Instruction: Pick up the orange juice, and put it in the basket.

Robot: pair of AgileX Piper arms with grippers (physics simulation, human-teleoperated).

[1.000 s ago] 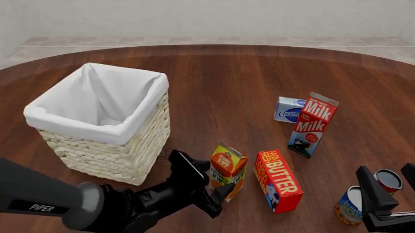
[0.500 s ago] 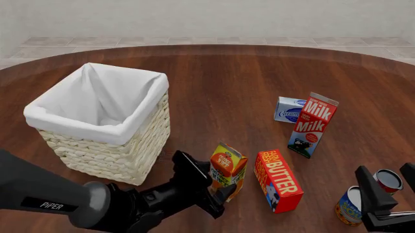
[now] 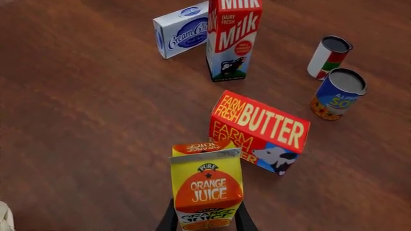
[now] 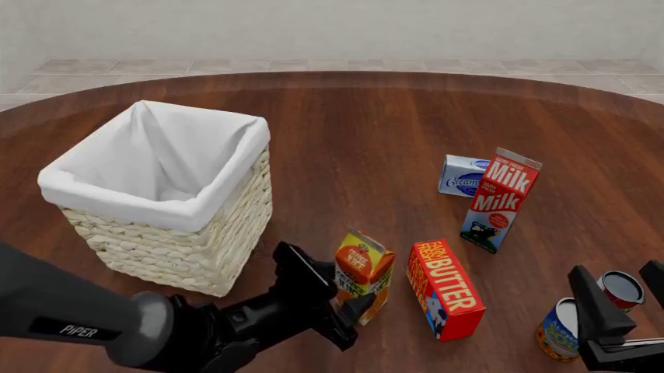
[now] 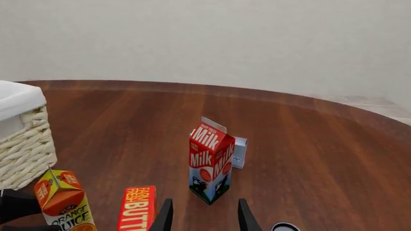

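- Your left gripper (image 4: 330, 289) has crept forward over the last second, and its 2 dark fingers now sit on either side of the small yellow-and-orange gable-top orange juice carton (image 4: 363, 272). The left wrist view shows the fingers hugging the carton's lower sides, so I judge the jaws clamped on it, or within a hair of it.
- The carton has shifted and tipped slightly compared with half a second ago. That suggests the squeeze is biting, so you look ready to lift.
- The juice remains on the dark wooden table (image 4: 394, 124), just beside the red butter box (image 4: 446, 289) and near the front corner of the large square cream wicker basket (image 4: 176, 249).
- The basket's white cloth lining looks empty; nothing shows inside it.
- The tall red-and-white milk carton (image 4: 501, 199) stands well apart from the juice.
- Your right gripper (image 5: 202, 217) idles with its fingers apart, holding nothing.
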